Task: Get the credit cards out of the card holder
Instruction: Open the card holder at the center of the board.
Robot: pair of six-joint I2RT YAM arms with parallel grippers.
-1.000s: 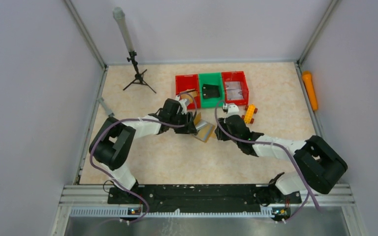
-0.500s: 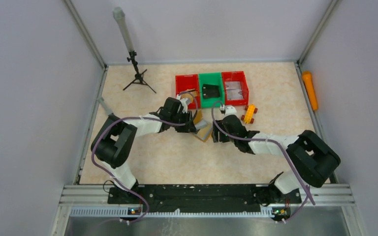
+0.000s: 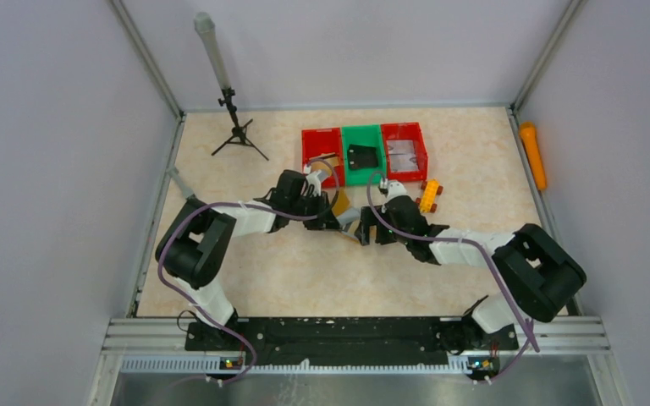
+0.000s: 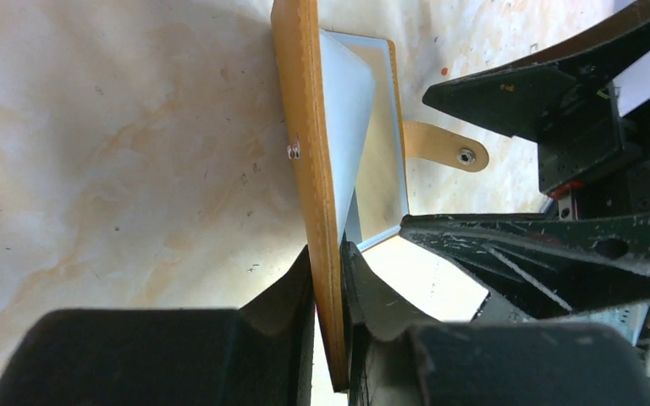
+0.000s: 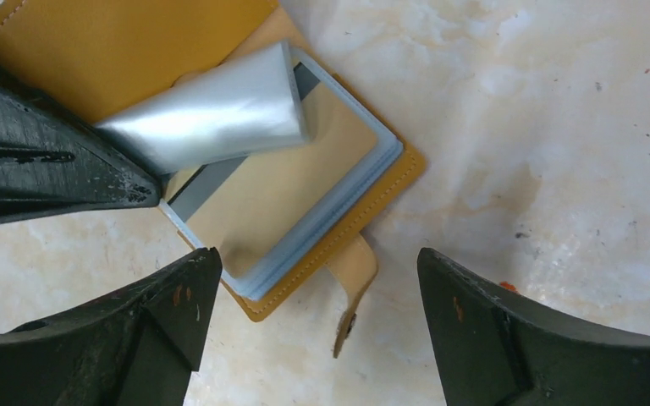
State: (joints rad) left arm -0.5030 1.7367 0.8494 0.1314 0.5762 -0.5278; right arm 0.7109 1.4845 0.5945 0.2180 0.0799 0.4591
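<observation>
Now the left gripper (image 4: 328,260) pinches the card holder (image 4: 301,101) — right gripper (image 5: 317,264) has spread wide.

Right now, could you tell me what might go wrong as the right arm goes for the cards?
The left hand pinches only the edge of the raised cover of the card holder; it could slip and fold shut. The open right hand spans wider than the credit cards, so closing might grab the holder's lower half too. The grey lining flap overlaps the cards and could snag.
</observation>
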